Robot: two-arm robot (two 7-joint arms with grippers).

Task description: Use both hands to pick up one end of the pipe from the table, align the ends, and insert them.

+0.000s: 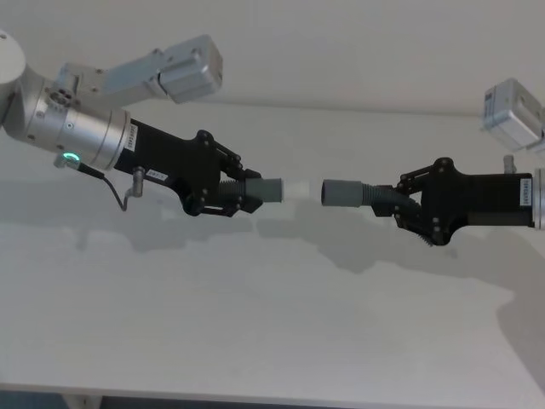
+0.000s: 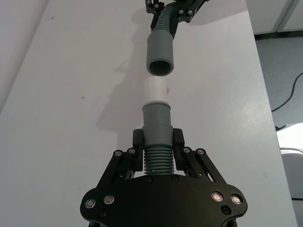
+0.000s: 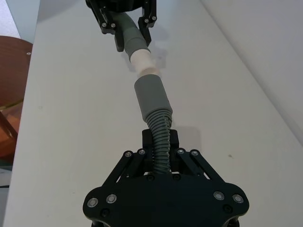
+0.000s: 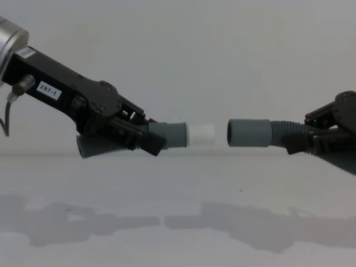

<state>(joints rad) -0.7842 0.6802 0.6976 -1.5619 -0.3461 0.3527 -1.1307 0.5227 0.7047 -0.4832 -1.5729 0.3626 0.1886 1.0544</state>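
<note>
Above the bench (image 1: 255,324), left gripper (image 1: 241,194) clamps the white-stubbed pipe piece (image 1: 271,190); right gripper (image 1: 402,203) clamps the hollow-mouthed piece (image 1: 345,192), ends just apart

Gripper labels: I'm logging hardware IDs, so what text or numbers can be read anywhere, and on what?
"297-1": white sticker on the left gripper body, chest view.
White stickers on the left gripper body and beside the right gripper, head view: too small to read.
Nothing on either pipe piece or the table.
</note>
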